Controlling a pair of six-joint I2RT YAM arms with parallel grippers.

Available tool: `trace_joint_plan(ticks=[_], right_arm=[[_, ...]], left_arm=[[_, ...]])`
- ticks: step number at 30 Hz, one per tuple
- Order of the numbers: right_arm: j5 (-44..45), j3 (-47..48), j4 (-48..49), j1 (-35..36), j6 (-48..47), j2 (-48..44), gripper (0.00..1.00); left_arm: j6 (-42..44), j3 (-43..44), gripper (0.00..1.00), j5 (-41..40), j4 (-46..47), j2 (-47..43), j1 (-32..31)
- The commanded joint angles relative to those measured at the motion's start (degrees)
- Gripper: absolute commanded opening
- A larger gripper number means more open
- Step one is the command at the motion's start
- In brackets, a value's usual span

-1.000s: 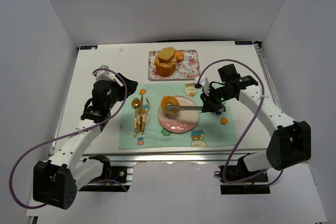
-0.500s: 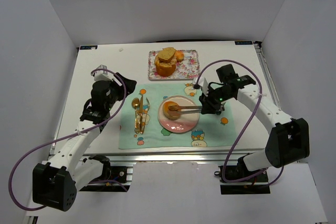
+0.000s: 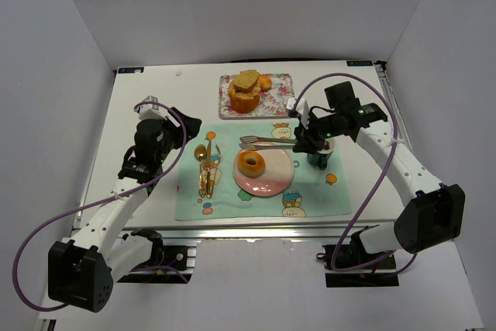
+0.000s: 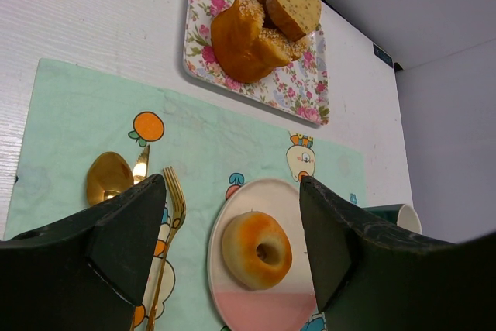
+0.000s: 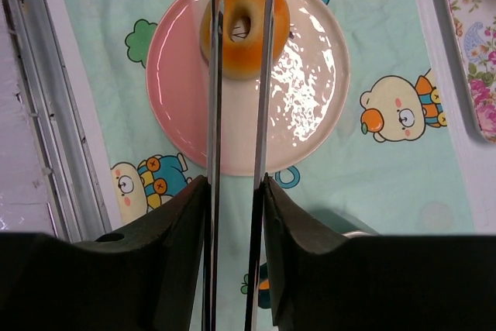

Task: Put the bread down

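A ring-shaped bread roll [image 3: 250, 163] lies flat on the pink plate [image 3: 267, 186] on the green placemat. It also shows in the left wrist view [image 4: 256, 249] and the right wrist view [image 5: 245, 25]. My right gripper [image 3: 301, 143] is shut on metal tongs [image 3: 267, 142] [image 5: 215, 98]. The tongs' arms are spread, empty, and held above the plate's far edge, apart from the roll. My left gripper [image 3: 190, 128] [image 4: 232, 182] is open and empty, hovering left of the plate over the cutlery.
A floral tray [image 3: 283, 102] with several bread pieces [image 3: 246, 91] stands behind the mat. Gold cutlery [image 3: 204, 168] lies left of the plate. A green cup [image 3: 319, 160] stands right of the plate, under my right wrist.
The tongs let go of the roll, which now lies on the plate. My right gripper rose and drew the tongs back toward the far side. The left arm stayed still.
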Motion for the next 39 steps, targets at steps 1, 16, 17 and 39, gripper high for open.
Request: trace_joint_plan(ticks=[1, 16, 17, 39], right_arm=[[-1.2, 1.67, 1.93, 0.17, 1.15, -0.78, 0.39], [16.82, 16.16, 25.75, 0.26, 3.09, 15.74, 0.25], [17.87, 16.95, 26.45, 0.26, 2.48, 16.44, 0.29], [19.89, 22.5, 26.46, 2.8, 1.86, 24.27, 0.42]], left_arm=[[0.47, 0.65, 0.79, -0.61, -0.03, -1.31, 0.13], [0.47, 1.01, 0.79, -0.87, -1.18, -1.93, 0.22], [0.21, 0.92, 0.79, -0.96, -1.0, -1.93, 0.22], [0.56, 1.18, 0.79, -0.87, -0.82, -0.96, 0.22]])
